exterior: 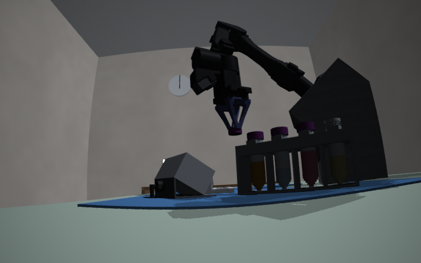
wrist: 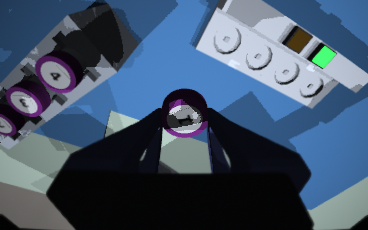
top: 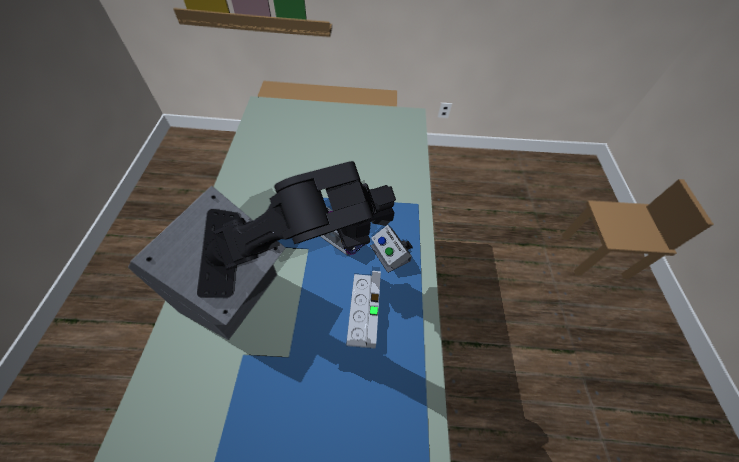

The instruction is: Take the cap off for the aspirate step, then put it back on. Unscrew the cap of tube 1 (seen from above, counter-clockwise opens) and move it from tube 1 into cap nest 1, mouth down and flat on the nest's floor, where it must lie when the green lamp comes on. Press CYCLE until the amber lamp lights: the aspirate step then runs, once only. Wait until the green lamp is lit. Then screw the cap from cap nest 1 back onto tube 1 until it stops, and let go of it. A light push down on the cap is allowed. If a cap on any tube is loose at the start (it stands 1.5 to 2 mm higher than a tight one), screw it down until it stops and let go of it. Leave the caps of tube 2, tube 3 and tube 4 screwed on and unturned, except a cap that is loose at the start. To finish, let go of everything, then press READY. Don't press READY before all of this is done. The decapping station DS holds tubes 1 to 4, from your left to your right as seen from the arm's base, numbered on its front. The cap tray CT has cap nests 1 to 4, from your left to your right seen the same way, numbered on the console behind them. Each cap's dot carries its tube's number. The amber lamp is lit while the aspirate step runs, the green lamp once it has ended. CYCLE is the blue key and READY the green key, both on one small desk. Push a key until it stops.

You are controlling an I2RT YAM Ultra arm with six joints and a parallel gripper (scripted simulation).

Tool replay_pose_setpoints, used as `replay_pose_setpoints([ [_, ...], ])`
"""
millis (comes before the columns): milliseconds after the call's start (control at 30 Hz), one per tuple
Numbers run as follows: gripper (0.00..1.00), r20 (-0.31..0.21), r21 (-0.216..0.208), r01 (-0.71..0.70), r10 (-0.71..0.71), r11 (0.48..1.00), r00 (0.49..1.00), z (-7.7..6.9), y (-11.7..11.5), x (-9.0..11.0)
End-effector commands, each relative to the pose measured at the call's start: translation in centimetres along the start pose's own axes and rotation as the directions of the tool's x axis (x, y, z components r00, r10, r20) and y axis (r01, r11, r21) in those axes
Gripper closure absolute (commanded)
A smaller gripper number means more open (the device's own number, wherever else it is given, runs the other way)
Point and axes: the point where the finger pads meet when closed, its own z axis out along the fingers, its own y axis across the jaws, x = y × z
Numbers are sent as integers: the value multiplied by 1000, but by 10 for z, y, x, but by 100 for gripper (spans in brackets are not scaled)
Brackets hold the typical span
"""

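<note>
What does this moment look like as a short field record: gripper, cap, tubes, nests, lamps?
gripper: gripper shut on cap 1, raised in the air beside the rack
cap 1: purple, clear of tray and tube
tube 1: tube 1 uncapped
tubes 2 to 4: purple caps on
cap tray: cap tray, all four nests bare
green lamp: green lamp lit
amber lamp: amber lamp dark

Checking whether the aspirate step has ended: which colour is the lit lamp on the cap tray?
Green, beside the dark amber one; clearest in the wrist view.
</note>
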Motion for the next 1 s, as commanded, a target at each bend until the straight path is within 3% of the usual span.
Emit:
replay_pose_setpoints([
  [0, 100, 21, 17, 217, -217, 976, 976, -3, 11, -3],
  [67, 100, 18, 20, 376, -376, 926, 926, -3, 27, 2],
  [133, 100, 18, 20, 376, -376, 926, 926, -3, 27, 2],
  [233, 100, 13, 23, 594, -594, 804, 804, -3, 52, 8],
  [267, 100, 13, 23, 594, -594, 804, 804, -3, 52, 8],
  [367, 100, 7, 24, 762, -762, 647, 647, -2, 76, 15],
  [400, 100, 7, 25, 774, -775, 632, 633, -2, 76, 15],
  [467, 100, 3, 25, 867, -867, 498, 498, -2, 92, 19],
  [500, 100, 3, 26, 868, -869, 495, 495, -2, 92, 19],
  [567, 100, -1, 26, 939, -939, 344, 344, -2, 108, 24],
  [600, 100, -1, 26, 939, -939, 344, 344, -2, 108, 24],
  [633, 100, -3, 25, 964, -964, 265, 265, -2, 116, 26],
  [700, 100, -3, 25, 964, -964, 265, 265, -2, 116, 26],
  [733, 100, -5, 25, 983, -983, 184, 184, -1, 124, 28],
  [767, 100, -5, 25, 985, -985, 170, 170, -1, 133, 31],
  [967, 100, -4, 24, 985, -985, 170, 170, -1, 181, 44],
])
